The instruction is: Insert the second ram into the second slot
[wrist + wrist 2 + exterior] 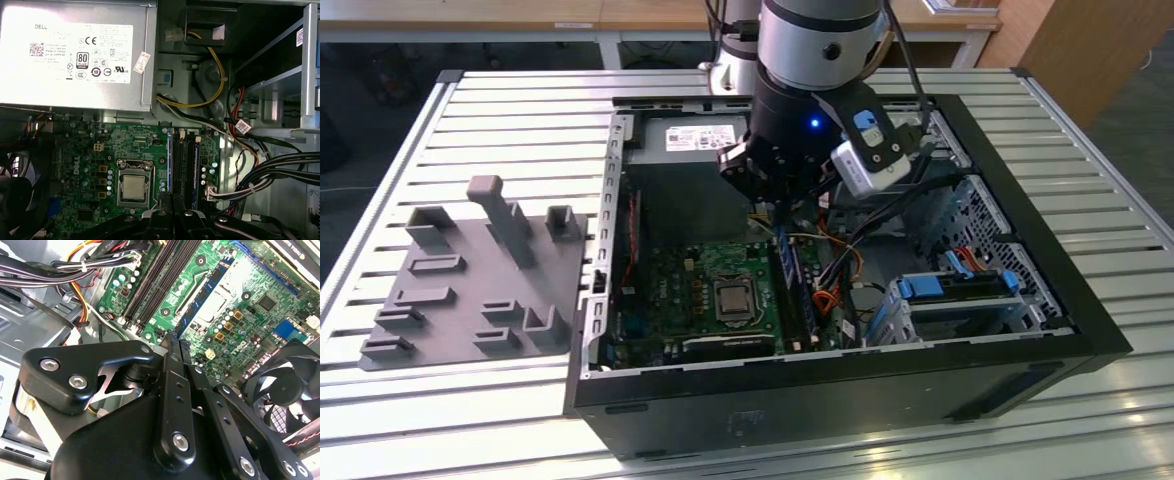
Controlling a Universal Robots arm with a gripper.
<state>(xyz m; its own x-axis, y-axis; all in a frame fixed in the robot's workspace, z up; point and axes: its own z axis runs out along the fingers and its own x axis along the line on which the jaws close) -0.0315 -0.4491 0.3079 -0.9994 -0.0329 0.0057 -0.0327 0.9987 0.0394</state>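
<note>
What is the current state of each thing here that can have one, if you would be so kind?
second ram: held on edge, lined up along the memory slots; seating not clear.
gripper: shut on the second ram.
computer case: open, side panel off.
processor: bare in its socket, no cooler.
arm's blue light: lit.

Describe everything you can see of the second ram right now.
The second ram is a long, thin blue circuit board standing on edge. It lies along the black memory slots, between them and the processor socket on the green motherboard. Its near end runs up to the gripper. Whether it is fully seated cannot be told.
</note>
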